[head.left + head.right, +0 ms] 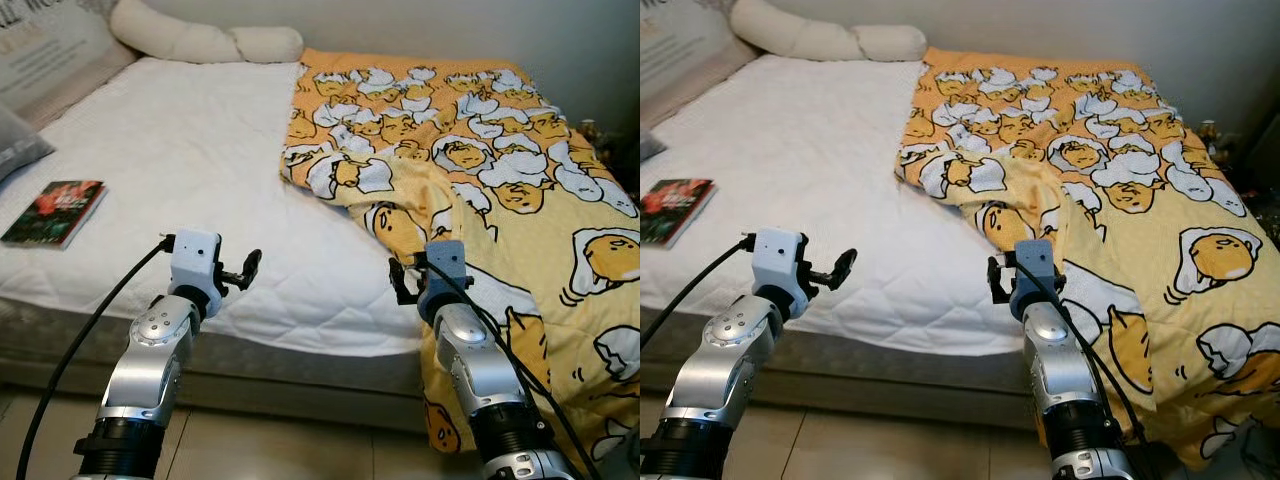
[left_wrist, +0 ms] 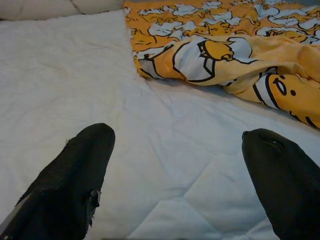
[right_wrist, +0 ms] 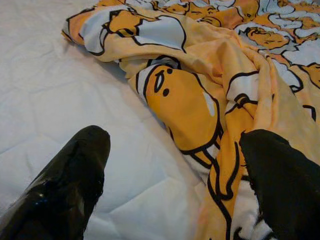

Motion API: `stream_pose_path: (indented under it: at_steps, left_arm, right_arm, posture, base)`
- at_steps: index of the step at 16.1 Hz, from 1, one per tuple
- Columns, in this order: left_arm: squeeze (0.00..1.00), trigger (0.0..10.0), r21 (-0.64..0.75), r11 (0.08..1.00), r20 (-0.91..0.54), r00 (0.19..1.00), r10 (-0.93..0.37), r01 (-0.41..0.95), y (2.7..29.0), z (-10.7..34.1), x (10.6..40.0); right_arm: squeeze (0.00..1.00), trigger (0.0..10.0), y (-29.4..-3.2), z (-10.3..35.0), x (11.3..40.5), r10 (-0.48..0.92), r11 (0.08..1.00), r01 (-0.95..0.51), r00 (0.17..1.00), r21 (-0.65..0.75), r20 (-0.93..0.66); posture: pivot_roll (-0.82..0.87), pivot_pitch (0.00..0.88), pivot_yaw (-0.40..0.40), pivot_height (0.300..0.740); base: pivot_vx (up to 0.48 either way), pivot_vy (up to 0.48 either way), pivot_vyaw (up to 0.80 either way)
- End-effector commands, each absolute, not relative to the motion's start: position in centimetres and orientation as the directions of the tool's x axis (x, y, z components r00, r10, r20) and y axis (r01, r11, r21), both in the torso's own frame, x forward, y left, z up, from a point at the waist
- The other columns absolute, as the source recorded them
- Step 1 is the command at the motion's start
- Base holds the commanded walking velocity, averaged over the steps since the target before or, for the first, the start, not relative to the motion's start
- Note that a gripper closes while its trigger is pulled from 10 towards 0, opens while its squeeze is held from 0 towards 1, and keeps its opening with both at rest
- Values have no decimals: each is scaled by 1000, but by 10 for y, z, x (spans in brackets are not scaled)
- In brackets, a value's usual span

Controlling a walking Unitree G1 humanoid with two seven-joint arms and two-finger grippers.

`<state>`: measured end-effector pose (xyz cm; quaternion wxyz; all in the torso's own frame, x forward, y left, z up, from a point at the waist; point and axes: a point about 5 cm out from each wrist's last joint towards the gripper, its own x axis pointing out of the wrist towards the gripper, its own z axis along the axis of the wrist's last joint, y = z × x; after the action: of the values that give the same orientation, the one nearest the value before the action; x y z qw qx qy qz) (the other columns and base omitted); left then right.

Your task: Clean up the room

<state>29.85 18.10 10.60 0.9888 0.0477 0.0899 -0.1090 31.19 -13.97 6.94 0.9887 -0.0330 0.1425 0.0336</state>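
We had both arms raised at the bed's near edge. Left gripper (image 2: 175, 165) was spread wide over the bare white mattress (image 1: 200, 170), holding nothing. Right gripper (image 3: 175, 170) was spread too, one finger over the rumpled edge of the yellow egg-print blanket (image 1: 480, 170) (covering the bed's right side, draping off). Book (image 1: 55, 211) lay far left.

blanket (image 1: 470, 170): soft printed cloth, matt, creased and rumpled along its folded edge
mattress cover (image 1: 190, 150): white quilted cloth, matt, stitched in diamonds
book (image 1: 55, 211): paper, cover glossy
pillow (image 1: 205, 42): cream cloth, matt, smooth
left gripper (image 1: 243, 270) fingers (image 2: 75, 180): black, matt, slightly rough
right gripper (image 3: 175, 180) fingers (image 3: 65, 185): black, faint sheen
arms (image 1: 150, 365): silver metal, brushed, semi-gloss
floor (image 1: 260, 445): tile, smooth, slight sheen
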Motion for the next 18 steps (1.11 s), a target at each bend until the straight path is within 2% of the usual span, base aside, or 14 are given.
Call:
stream_pose_path:
  at_steps: [1, 3, 5, 9, 11, 12, 13, 14, 16, 17, 18]
  left_arm:
    - [1000, 10000, 77, 971, -174, 962, -210, 226, 182, 110, 300]
    - [1000, 10000, 78, 971, -172, 962, -210, 226, 183, 111, 301]
    - [1000, 10000, 79, 971, -171, 962, -212, 228, 183, 111, 301]
    - [1000, 10000, 93, 966, -179, 959, -220, 239, 184, 110, 299]
    - [1000, 10000, 98, 966, -181, 958, -221, 241, 185, 110, 297]
    - [1000, 10000, 104, 962, -190, 954, -230, 253, 185, 108, 294]
    - [1000, 10000, 121, 952, -206, 946, -252, 280, 185, 106, 290]
    - [1000, 10000, 144, 938, -222, 934, -280, 315, 185, 105, 287]
    - [1000, 10000, 184, 890, -289, 889, -356, 417, 185, 101, 279]
    - [1000, 10000, 213, 867, -313, 872, -377, 451, 186, 100, 277]
    - [1000, 10000, 224, 854, -325, 862, -389, 470, 186, 100, 275]
  right_arm:
    - [0, 10000, -136, 76, 315, 79, 994, -94, 961, -46, -264]
    - [0, 10000, -133, 75, 314, 91, 995, -97, 957, -8, -275]
    - [0, 10000, -133, 75, 315, 91, 995, -97, 957, -8, -277]
    - [0, 10000, -133, 75, 314, 92, 995, -101, 957, -17, -277]
    - [0, 10000, -134, 75, 313, 84, 995, -96, 957, -30, -279]
    - [122, 10000, -135, 74, 311, 86, 995, -95, 956, -19, -280]
    - [1000, 10000, -138, 72, 308, 83, 996, -90, 955, -11, -286]
    - [1000, 10000, -141, 69, 306, 69, 997, -79, 952, -24, -297]
    - [1000, 10000, -149, 54, 307, -10, 989, -48, 924, -140, -383]
    - [929, 10000, -151, 48, 308, -27, 985, -47, 906, -166, -421]
    - [420, 10000, -153, 46, 309, -38, 984, -41, 901, -172, -432]
  posture:
    - [66, 0, 3, 740]
    - [66, 0, 3, 740]
    - [69, 0, 2, 740]
    - [73, 0, 0, 740]
    - [72, 0, 1, 740]
    - [71, 0, 2, 740]
    - [69, 0, 6, 740]
    - [65, 0, 12, 740]
    - [59, 0, 29, 740]
    - [60, 0, 30, 740]
    - [63, 0, 30, 740]
  base:
    - [334, 0, 0]
    - [338, 0, 0]
    - [343, 0, -800]
    - [319, 0, 0]
    - [0, 0, 0]
    - [0, 0, 0]
    - [0, 0, 0]
    - [0, 0, 0]
    - [0, 0, 0]
    - [0, 0, 0]
    - [0, 0, 0]
